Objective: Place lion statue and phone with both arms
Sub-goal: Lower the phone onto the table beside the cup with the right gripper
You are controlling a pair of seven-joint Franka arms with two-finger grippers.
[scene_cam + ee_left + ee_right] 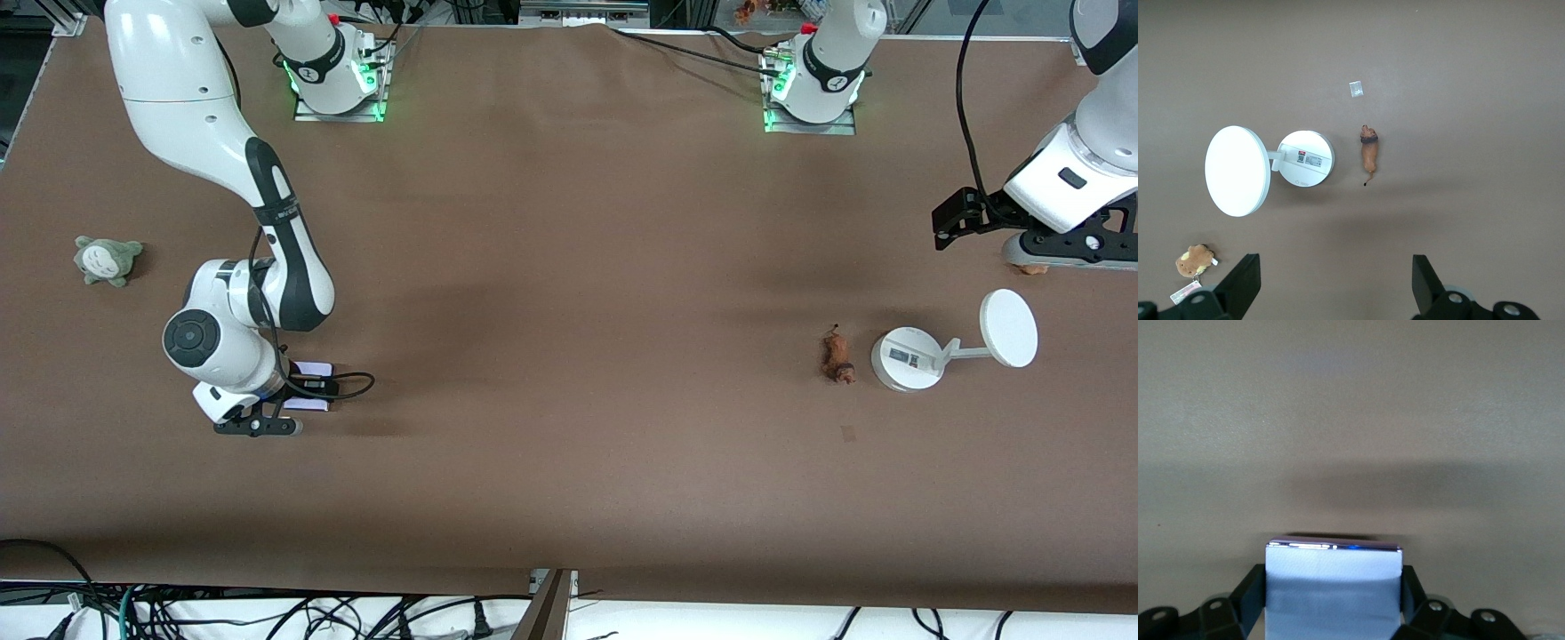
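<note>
Two arms are working this table (569, 462), and I am sizing up the one gap that matters: the left gripper (1036, 240) is hanging up in the air at its own end of the table with its fingers spread wide and nothing between them, while the lion statue (837, 357) is lying flat on the cloth, well apart from it and nearer to the front camera. In the left wrist view the statue (1369, 153) is sitting ahead of the open fingers (1245, 283) and roughly centred between them. Its long axis is running toward and away from the front camera, tail end farther from that camera, so I am judging that the fingers would have to straddle its narrow flanks.

Going down in size, the white stand (907, 358) with its round disc (1008, 328) is resting just beside the statue, toward the left arm's end; I am reckoning it the main thing to avoid on the way down. The small tan plush (1195, 260) is lying almost under the left gripper.

At the other end, the right gripper (267, 418) is clamped across the phone (311, 384), which is close above the cloth. The right wrist view shows the pale face (1333, 587) pinched by its sides. The left arm is plainly the nearer one to the lion.
</note>
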